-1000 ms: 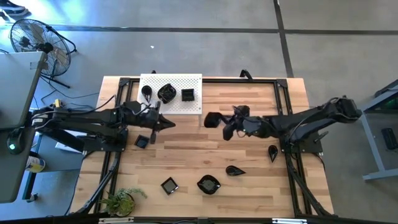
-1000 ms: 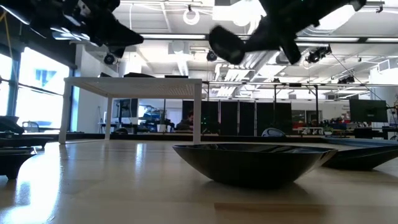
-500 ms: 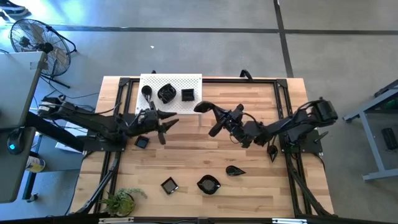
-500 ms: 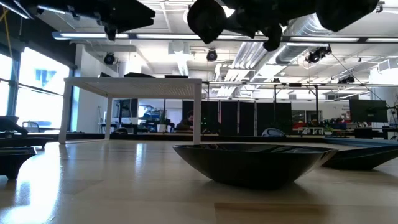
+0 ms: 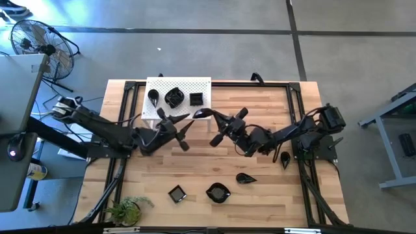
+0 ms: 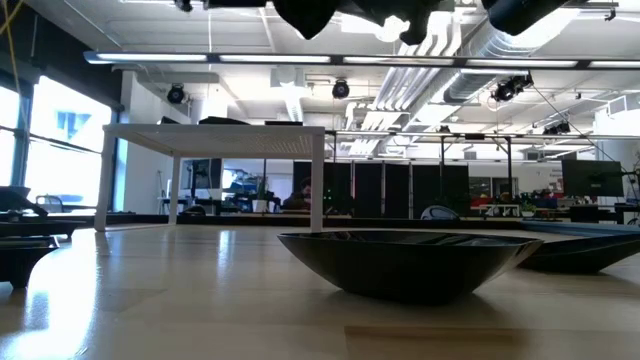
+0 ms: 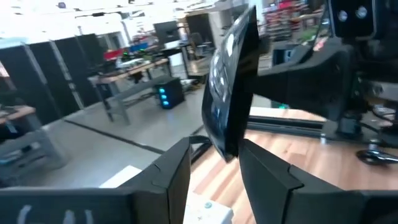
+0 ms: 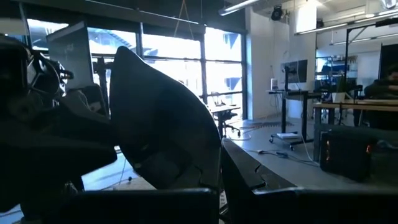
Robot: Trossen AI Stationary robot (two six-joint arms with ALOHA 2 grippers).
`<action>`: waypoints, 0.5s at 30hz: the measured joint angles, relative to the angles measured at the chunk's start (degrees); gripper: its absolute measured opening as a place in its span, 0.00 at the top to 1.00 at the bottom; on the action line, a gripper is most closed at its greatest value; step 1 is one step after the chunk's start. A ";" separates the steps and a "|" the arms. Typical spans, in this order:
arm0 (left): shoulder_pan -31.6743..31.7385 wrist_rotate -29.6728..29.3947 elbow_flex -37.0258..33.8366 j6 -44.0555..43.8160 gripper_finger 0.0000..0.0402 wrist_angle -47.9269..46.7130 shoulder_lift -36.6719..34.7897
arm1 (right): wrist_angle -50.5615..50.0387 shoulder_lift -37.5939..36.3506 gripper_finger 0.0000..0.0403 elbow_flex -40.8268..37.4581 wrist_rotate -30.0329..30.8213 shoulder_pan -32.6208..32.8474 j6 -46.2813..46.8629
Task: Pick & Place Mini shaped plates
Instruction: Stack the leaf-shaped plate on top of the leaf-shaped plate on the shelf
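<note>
From above, the right gripper [image 5: 209,115], jaws clamped on a leaf-shaped plate [image 5: 201,113], meets the left gripper [image 5: 184,121] at the table's [image 5: 260,188] centre, toward eleven o'clock; in the left wrist view its jaws stand apart around that plate [image 7: 233,87].

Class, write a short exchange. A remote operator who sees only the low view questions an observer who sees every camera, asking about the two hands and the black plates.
Operator: My low view cuts the arms off at the top. Does the right hand hold anything?
Observer: Yes. The right hand is shut on a black teardrop plate.
Operator: And the left hand?
Observer: The left hand is open. That plate stands edge-on just ahead of its fingers.
Operator: How many dishes sit on the white perforated board?
Observer: From above, three black dishes sit on the white perforated board.
</note>
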 joint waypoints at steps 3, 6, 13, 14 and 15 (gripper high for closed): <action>-0.83 -2.11 1.33 1.25 0.71 -0.19 0.82 | -0.15 0.02 1.00 0.05 -0.13 0.29 -0.54; -1.06 0.94 1.92 1.67 0.78 0.50 0.70 | -0.39 0.02 1.00 0.05 -0.15 0.62 -0.57; -1.06 1.86 1.90 1.17 0.97 0.18 0.76 | -0.38 0.02 1.00 0.05 -0.15 0.64 -0.54; -1.04 1.83 1.90 0.78 0.98 0.17 0.76 | -0.36 0.02 1.00 0.05 -0.20 0.64 -0.51; -1.02 1.74 1.90 0.44 0.99 0.17 0.74 | -0.35 0.02 1.00 0.05 -0.31 0.62 -0.51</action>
